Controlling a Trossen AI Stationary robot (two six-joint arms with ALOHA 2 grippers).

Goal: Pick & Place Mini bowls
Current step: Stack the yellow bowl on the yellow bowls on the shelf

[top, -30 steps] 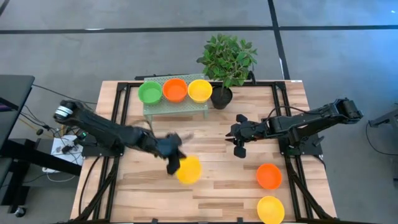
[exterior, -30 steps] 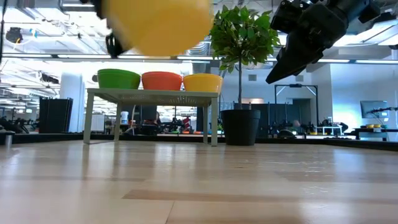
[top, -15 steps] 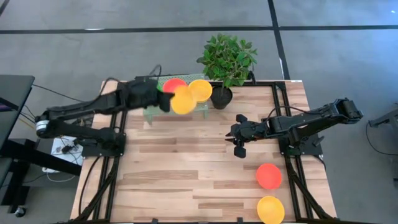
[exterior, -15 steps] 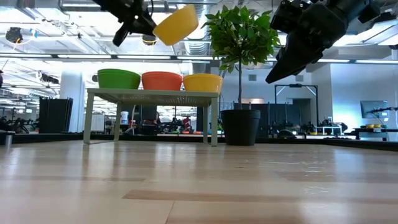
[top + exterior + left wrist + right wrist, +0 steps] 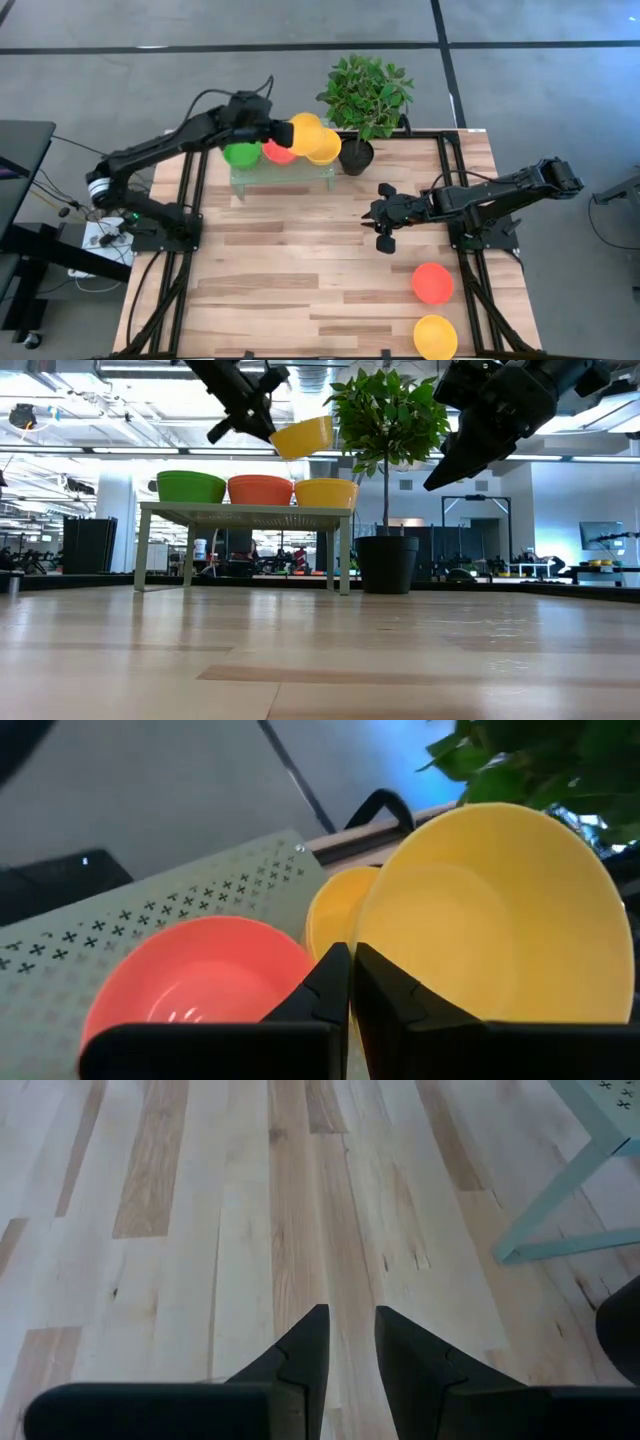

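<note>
We see the left gripper [image 5: 278,131] pinched tight on the rim of a yellow mini bowl [image 5: 304,131], which it holds in the air just above the small pale green stand [image 5: 285,172], over the yellow bowl [image 5: 326,149] that sits on that stand beside a red-orange bowl [image 5: 277,153] and a green bowl [image 5: 241,154]. The right gripper [image 5: 383,236] hangs above the table to the right of the stand, its fingers a narrow gap apart and holding nothing. Farther from the stand, near the table's front right corner, lie a red-orange mini bowl [image 5: 432,283] and another yellow one [image 5: 435,337].

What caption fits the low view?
Left gripper holds a glossy yellow plastic bowl above the yellow bowl on the small pale-green stand.
</note>
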